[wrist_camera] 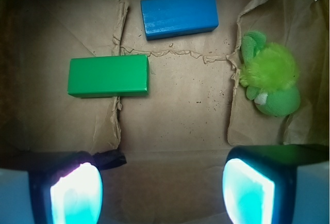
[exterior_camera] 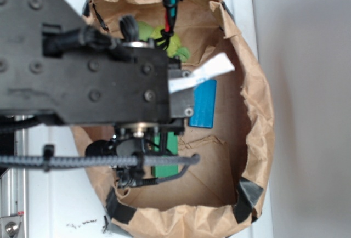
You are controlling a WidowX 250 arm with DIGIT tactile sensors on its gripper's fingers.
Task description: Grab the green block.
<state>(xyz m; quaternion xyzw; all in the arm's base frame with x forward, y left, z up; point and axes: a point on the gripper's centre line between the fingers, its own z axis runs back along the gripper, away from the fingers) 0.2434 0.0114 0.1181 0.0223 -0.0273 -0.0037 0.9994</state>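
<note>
The green block (wrist_camera: 108,76) lies flat on the brown paper floor of the bag, in the upper left of the wrist view. My gripper (wrist_camera: 162,193) is open, its two glowing pads (wrist_camera: 77,193) at the bottom edge with only bare paper between them. The block sits well ahead of the left pad and does not touch it. In the exterior view the green block (exterior_camera: 166,168) shows only in part, below my black arm (exterior_camera: 98,79), which hides the fingers.
A blue block (wrist_camera: 179,15) lies beyond the green one, also seen as the blue block (exterior_camera: 203,103). A fuzzy lime-green plush toy (wrist_camera: 269,74) rests at the right. The crumpled paper bag walls (exterior_camera: 258,112) ring everything. A black tape strip (wrist_camera: 105,158) lies near the left pad.
</note>
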